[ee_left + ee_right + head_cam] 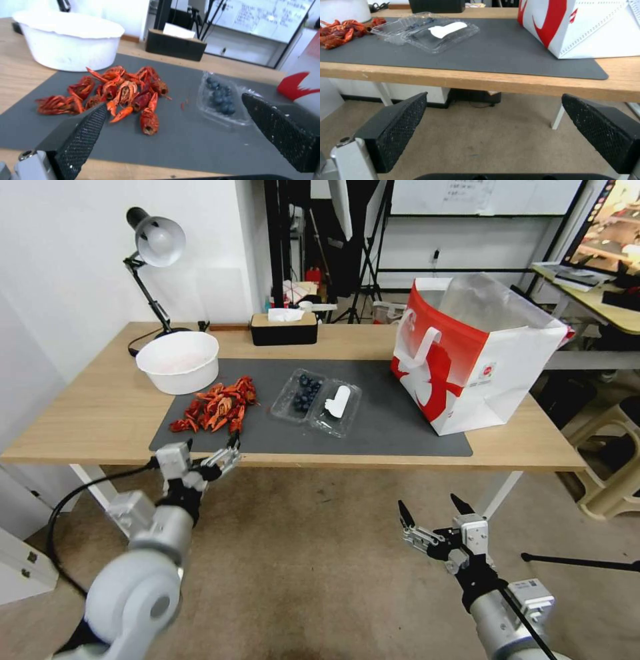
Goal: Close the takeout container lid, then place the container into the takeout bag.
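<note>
— Where's the box sitting right now?

— From the head camera I see the small clear plastic clamshell takeout container (316,401) lying open on the dark grey mat (393,420), about midway along the wooden counter (87,407). The half with dark blueberries faces the pile of red crayfish shells (217,408); the clear lid with the white label (338,403) lies flat on the side toward the large boxy red-and-white takeout bag (477,360), which stands open at the counter's right end, partly on the mat.

— And the arms?

— My left pincer (212,455) hangs at the counter's front edge, just before the crayfish, fingers spread wide and empty. My right pincer (433,509) is below the front edge, over the floor, also wide and holding nothing.

— What do the wrist cameras add?

— The left wrist gives me the blueberries (221,97) close up, and the crayfish shells (113,93) between them and the round white bowl (68,41), but the labelled lid is mostly hidden by a finger. The right wrist looks across from slightly above the counter's edge: the label on the lid (448,29) is plain there, nearer than the berry half, and the bag's (586,27) lower wall shows at the mat's right end. Only the head camera shows the bag's clear liner and white strap handle.
</note>
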Controlling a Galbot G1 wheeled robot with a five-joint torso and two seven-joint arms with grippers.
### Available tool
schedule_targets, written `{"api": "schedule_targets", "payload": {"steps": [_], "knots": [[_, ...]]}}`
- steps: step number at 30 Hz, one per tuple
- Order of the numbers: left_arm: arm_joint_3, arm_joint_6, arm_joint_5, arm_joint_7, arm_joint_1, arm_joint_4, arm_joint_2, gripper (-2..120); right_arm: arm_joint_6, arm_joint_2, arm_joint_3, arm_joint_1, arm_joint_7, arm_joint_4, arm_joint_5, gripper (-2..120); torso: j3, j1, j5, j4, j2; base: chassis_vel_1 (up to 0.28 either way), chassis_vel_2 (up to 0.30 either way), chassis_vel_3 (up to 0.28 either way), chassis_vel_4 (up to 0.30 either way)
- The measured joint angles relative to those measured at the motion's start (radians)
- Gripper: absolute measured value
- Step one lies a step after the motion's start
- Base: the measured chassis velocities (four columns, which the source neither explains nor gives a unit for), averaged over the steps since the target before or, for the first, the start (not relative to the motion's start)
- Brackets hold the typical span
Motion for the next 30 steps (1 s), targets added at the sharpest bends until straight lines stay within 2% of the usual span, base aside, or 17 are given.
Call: {"api": "schedule_targets", "payload": {"steps": [1, 2, 3, 7, 8, 10, 11, 14, 16, 19, 20, 23, 24, 28, 30], "knots": [[-0.002, 0.0, -0.007, 0.0, -0.008, 0.004, 0.005, 100, -0.001, -0.003, -0.002, 0.002, 0.0, -0.002, 0.0, 100, 0.0, 0.0, 0.0, 0.0001, 0.0, 0.0, 0.0, 0.0, 0.0], [-0.003, 0.01, -0.045, -0.003, -0.066, 0.034, 0.041, 100, -0.002, -0.008, -0.005, 0.003, -0.001, -0.007, 0.0, 100, 0.0, 0.0, 0.0, 0.0002, 0.0, 0.0, 0.0, 0.0, 0.0], [-0.003, 0.01, -0.045, -0.003, -0.066, 0.034, 0.041, 100, -0.002, -0.008, -0.005, 0.003, -0.001, -0.007, 0.0, 100, 0.0, 0.0, 0.0, 0.0002, 0.0, 0.0, 0.0, 0.0, 0.0], [0.045, 0.025, -0.14, -0.018, -0.229, 0.158, 0.155, 100, 0.002, 0.0, 0.0, -0.003, -0.001, -0.006, 0.0, 100, 0.0, 0.0, -0.0001, -0.0001, 0.0, 0.0, 0.0, 0.0, 0.0], [0.045, 0.025, -0.14, -0.018, -0.229, 0.158, 0.155, 100, 0.002, 0.0, 0.0, -0.003, -0.001, -0.006, 0.0, 100, 0.0, 0.0, -0.0001, -0.0001, 0.0, 0.0, 0.0, 0.0, 0.0], [0.102, 0.027, -0.183, -0.029, -0.331, 0.237, 0.217, 100, 0.003, 0.009, 0.004, -0.007, 0.002, -0.003, -0.002, 100, 0.0, 0.0, -0.0002, -0.0001, 0.0, 0.0, 0.0, 0.0, 0.0], [0.102, 0.027, -0.183, -0.029, -0.331, 0.237, 0.217, 100, 0.003, 0.009, 0.004, -0.007, 0.002, -0.003, -0.002, 100, 0.0, 0.0, -0.0002, -0.0001, 0.0, 0.0, 0.0, 0.0, 0.0], [0.192, 0.053, -0.203, -0.035, -0.5, 0.331, 0.27, 100, 0.004, 0.017, 0.008, -0.008, 0.005, -0.004, -0.012, 100, 0.0, 0.0, -0.0003, -0.0001, 0.0, 0.0, 0.0, 0.0, 0.0], [0.217, 0.061, -0.207, -0.036, -0.548, 0.353, 0.28, 100, 0.004, 0.02, 0.01, -0.008, 0.006, -0.004, -0.015, 100, 0.0, 0.0, 0.0, -0.0001, 0.0, 0.0, 0.0, 0.0, 0.0], [0.358, 0.105, -0.209, -0.026, -0.746, 0.452, 0.307, 100, 0.007, 0.03, 0.013, -0.011, 0.011, -0.009, -0.026, 100, 0.0, 0.0, -0.0002, 0.0, 0.0, 0.0, 0.0, 0.0, 0.0], [0.358, 0.105, -0.209, -0.026, -0.746, 0.452, 0.307, 100, 0.007, 0.03, 0.013, -0.011, 0.011, -0.009, -0.026, 100, 0.0, 0.0, -0.0002, 0.0, 0.0, 0.0, 0.0, 0.0, 0.0], [0.485, 0.19, -0.209, -0.021, -0.891, 0.539, 0.308, 100, 0.014, 0.037, 0.017, -0.017, 0.016, -0.013, -0.035, 100, 0.0, 0.0, -0.0001, -0.0001, 0.0, 0.0, 0.0, 0.0, 0.0], [0.485, 0.19, -0.209, -0.021, -0.891, 0.539, 0.308, 100, 0.014, 0.037, 0.017, -0.017, 0.016, -0.013, -0.035, 100, 0.0, 0.0, -0.0001, -0.0001, 0.0, 0.0, 0.0, 0.0, 0.0], [0.547, 0.343, -0.226, -0.031, -1.003, 0.6, 0.288, 100, 0.029, 0.041, 0.02, -0.019, 0.017, -0.025, -0.039, 100, 0.0, 0.0, 0.0, 0.0, 0.0, 0.0, 0.0, 0.0, 0.0], [0.55, 0.366, -0.236, -0.033, -1.016, 0.608, 0.285, 100, 0.029, 0.041, 0.02, -0.019, 0.017, -0.026, -0.039, 100, 0.0, 0.0, 0.0002, -0.0001, 0.0, 0.0, 0.0, 0.0, 0.0]]}}
